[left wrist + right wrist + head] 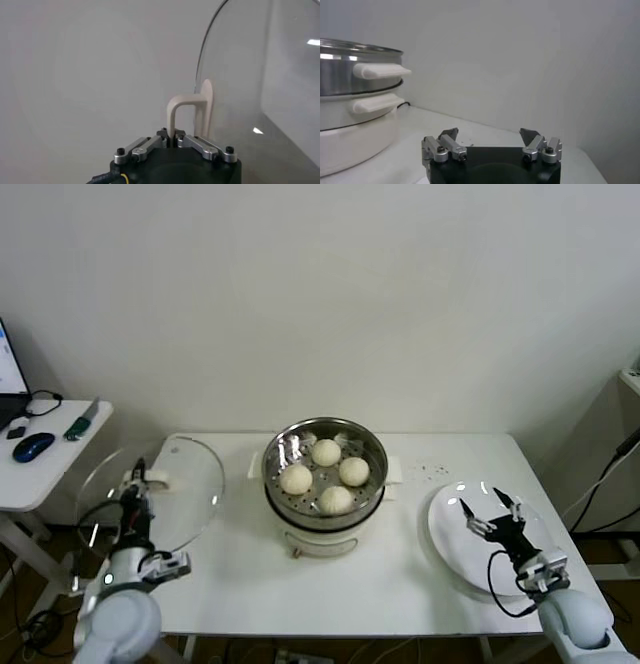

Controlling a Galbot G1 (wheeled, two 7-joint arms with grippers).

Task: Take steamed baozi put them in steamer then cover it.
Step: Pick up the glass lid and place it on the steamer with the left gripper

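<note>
Steamed baozi (326, 452): all four sit in the steamer (372, 480) at counter (400, 569) centre, so loading looks done; covering is the step in hand.

Head view: left gripper (137, 481) is at the counter's left edge, clamped on the handle (152, 478) of the cover (190, 504). Cover's far rim reaches out from the gripper toward the steamer, well short of it. The cover is lifted, not resting on the counter. Right gripper (490, 506) hangs over the white plate (445, 529), jaws apart, nothing between them; steamer is off to its inner side, near but not touching. Plate carries nothing.

Left wrist view: left gripper (171, 136) jaws are together on the cream handle (185, 107), pinching the leg of the arch nearest the gripper. Glass cover (260, 90) stands just beyond the handle, filling the right side of the view.

Right wrist view: right gripper (490, 134) jaws wide, empty. Steamer (350, 70) with its white side handle (380, 70) sits on the white pot base (355, 135), ahead and off to one side, apart from the gripper.

Next move, as I read it: carry the cover across, centre it over the steamer rim, level it, lower, release. Grip is on one leg of the handle, so the cover may swing; keep it slow. Right arm should stay clear.
</note>
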